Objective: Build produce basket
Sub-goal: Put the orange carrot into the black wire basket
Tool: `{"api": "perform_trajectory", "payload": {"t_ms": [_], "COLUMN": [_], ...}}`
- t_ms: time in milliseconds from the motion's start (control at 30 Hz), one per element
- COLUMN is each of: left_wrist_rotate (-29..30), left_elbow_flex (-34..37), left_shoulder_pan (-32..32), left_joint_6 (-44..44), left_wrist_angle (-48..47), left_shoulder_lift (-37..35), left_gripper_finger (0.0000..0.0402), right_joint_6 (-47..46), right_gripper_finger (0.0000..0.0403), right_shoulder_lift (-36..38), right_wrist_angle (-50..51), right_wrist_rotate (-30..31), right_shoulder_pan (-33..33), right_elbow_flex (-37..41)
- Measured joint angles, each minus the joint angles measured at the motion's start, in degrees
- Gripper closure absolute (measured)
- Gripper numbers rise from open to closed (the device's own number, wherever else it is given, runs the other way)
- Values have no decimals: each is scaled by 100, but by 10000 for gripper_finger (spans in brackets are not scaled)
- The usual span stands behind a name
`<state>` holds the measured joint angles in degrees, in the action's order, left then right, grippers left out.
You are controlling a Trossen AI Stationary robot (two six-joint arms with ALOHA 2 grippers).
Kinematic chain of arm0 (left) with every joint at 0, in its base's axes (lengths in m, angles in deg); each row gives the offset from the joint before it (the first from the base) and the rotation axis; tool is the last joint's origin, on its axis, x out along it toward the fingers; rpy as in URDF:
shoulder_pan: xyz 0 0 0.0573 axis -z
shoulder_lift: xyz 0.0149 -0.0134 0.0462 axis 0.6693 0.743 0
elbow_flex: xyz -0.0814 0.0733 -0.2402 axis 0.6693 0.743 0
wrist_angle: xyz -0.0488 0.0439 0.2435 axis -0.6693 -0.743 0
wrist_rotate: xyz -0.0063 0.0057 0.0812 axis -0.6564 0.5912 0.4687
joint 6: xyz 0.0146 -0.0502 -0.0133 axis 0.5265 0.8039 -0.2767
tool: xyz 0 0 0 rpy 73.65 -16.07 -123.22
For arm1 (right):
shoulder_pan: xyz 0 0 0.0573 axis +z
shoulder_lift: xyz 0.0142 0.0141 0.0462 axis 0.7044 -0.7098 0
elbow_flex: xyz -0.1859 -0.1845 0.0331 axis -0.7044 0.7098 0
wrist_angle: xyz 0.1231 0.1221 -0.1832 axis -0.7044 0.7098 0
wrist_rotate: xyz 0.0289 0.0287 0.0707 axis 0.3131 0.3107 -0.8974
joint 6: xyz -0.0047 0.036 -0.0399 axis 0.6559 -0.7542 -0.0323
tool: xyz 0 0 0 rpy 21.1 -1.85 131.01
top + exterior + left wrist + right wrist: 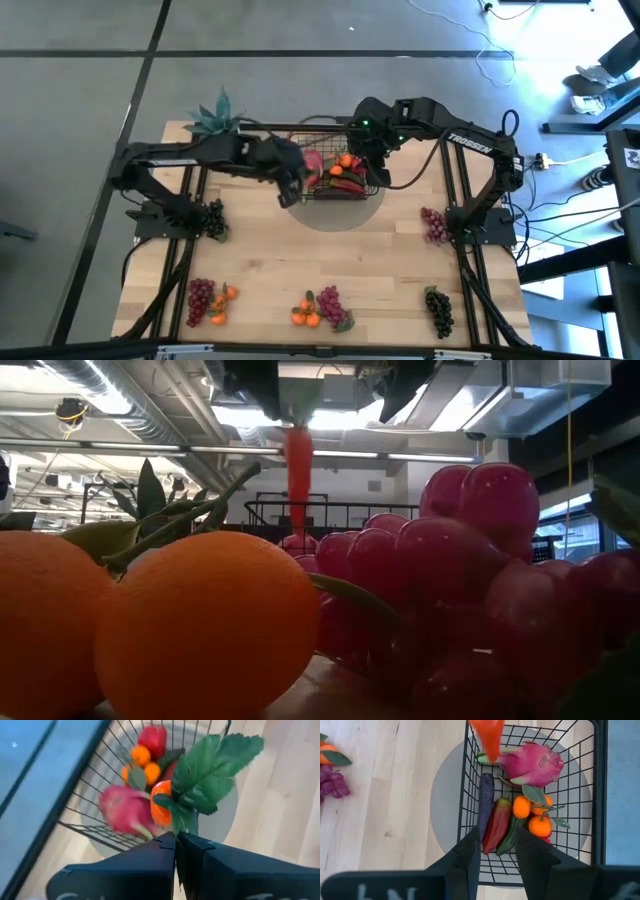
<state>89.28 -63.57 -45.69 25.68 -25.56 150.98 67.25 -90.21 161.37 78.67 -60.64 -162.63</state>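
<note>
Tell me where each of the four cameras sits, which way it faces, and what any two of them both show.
High view: overhead, looking straight down on the basket, both arms showing.
Low view: at tabletop height behind oranges and grapes; the hanging carrot.
Left wrist view: past the left gripper shut on the carrot's leaves, down into the basket.
Right wrist view: past the right gripper, jaws apart, above the basket.
Shared: both wrist views show the pink dragon fruit.
</note>
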Motion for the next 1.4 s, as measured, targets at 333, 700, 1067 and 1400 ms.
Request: {"api": "perform_trajectory", "payload": {"t_ms": [333, 700, 1067, 1400], "left_wrist_rotate": [-249, -419, -540, -526], "left_elbow_flex": [2, 9, 7, 7], "left_shoulder_pan": [-4, -2, -4, -30], "left_joint_6": [9, 52, 106, 205], "left_wrist_angle": [-346, -495, -445, -445], "left_shoulder_lift": [717, 1023, 1067, 1065], "left_gripper_finger": [401, 401, 401, 401], "right_joint_6": [0, 10, 170, 166], "right_gripper_finger": [296, 296, 296, 296], "right_shoulder_lift": [0, 0, 0, 0], "right_wrist_angle": [4, 11, 7, 7], "right_wrist_rotate": [0, -1, 0, -1], "right_shoulder_pan": [0, 0, 0, 0], "right_elbow_flex": [0, 0, 0, 0]}}
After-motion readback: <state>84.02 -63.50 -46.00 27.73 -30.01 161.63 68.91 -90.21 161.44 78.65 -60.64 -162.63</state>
